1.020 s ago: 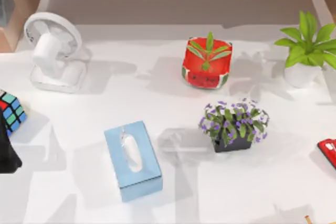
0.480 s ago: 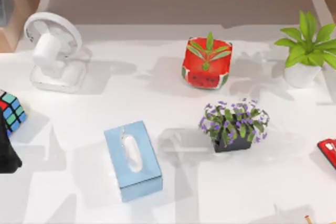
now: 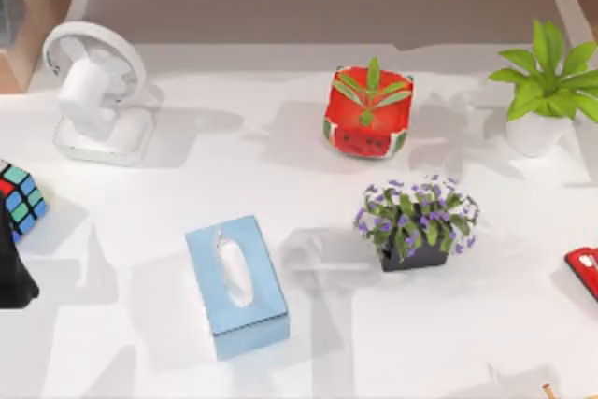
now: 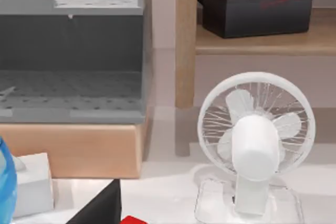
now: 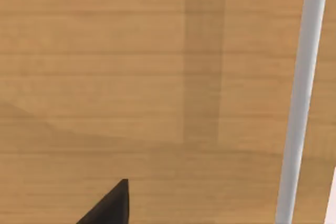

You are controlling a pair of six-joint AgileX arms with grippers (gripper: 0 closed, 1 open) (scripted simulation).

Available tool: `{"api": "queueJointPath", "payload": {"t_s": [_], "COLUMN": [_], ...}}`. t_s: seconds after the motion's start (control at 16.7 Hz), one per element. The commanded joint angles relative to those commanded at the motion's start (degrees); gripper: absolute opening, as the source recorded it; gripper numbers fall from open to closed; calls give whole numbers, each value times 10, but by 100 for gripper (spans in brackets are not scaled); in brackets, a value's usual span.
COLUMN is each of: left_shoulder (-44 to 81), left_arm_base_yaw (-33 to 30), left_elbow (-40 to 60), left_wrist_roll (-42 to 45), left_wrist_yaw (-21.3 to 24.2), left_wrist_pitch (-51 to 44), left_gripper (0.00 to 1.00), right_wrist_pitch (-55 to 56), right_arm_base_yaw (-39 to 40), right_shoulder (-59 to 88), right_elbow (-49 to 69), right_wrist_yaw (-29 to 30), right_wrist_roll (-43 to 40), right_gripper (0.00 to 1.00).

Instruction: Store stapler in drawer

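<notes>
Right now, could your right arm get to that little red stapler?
Probably yes. The stapler lies at the table's right edge, on my right arm's side, with bare table around it; the purple flower pot stands well apart.

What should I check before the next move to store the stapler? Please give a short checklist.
1. Stapler located: ok, at the table's right edge, partly cut off.
2. Stapler free of neighbours: ok, well apart from the purple flower pot.
3. Drawer open: cannot tell, no pulled-out drawer shows in the left wrist view.
4. Either tool holding the stapler: not ok, it lies on the table.
5. Tool fingers open: cannot tell.
</notes>
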Motion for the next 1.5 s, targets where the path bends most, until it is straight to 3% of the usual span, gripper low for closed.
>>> {"api": "queueJointPath", "payload": {"t_s": [0.42,0.84,1.14,1.5], "left_shoulder": [0,0,0,0], "left_arm_base_yaw": [0,0,0,0], "left_elbow": [0,0,0,0], "left_wrist_roll": [0,0,0,0], "left_wrist_yaw": [0,0,0,0], "left_wrist_pitch": [0,0,0,0], "left_gripper": [100,100,100,100], "right_wrist_pitch": [25,-10,-187,-581], "right_arm_base_yaw": [-27,-38,-69,-47], "right_shoulder": [-10,-20,-72,-157], "right_elbow": [-35,-24,16,98], "right_wrist_yaw": [-28,-14,44,154], "right_wrist_roll": [0,15,88,248], "right_gripper": [100,100,100,100]}}
